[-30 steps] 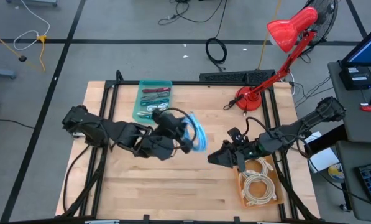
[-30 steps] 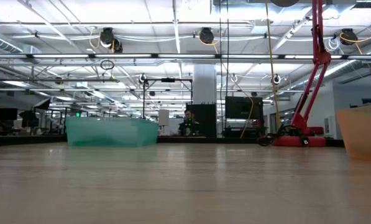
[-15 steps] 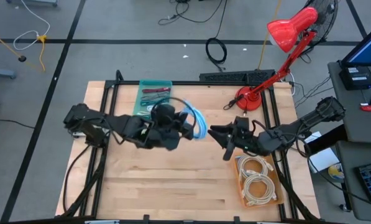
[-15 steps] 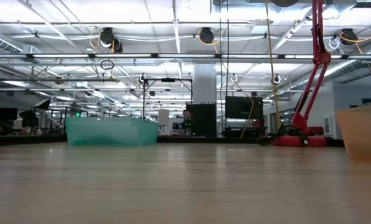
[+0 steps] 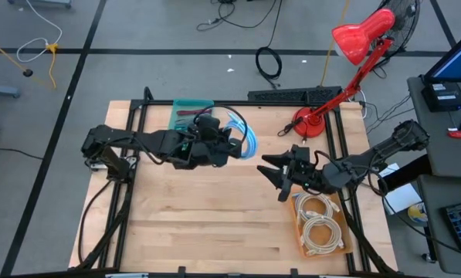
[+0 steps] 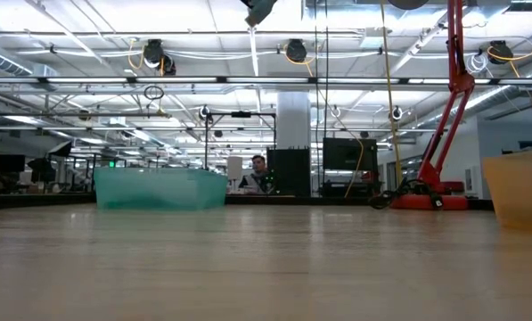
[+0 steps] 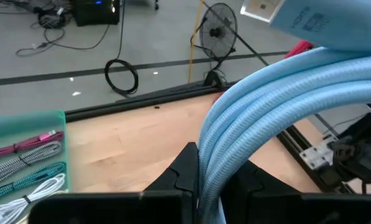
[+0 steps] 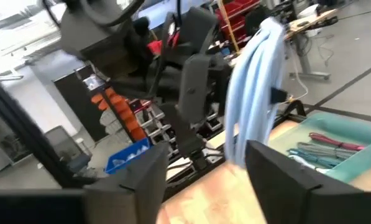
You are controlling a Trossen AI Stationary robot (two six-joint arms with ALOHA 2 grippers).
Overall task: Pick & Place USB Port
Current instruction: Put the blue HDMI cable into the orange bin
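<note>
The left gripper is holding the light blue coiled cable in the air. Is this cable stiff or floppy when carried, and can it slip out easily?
The light blue cable probably is fairly springy: its loops keep a round coil shape above the table instead of hanging limp. Its smooth jacket may be somewhat slippery, though the left gripper clamps several strands together in the left wrist view, so slipping seems unlikely. It looks light.

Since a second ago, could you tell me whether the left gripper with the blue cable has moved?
Yes. The left gripper, shut on the blue cable, has moved toward the table's far edge, now beside the teal tray.
</note>
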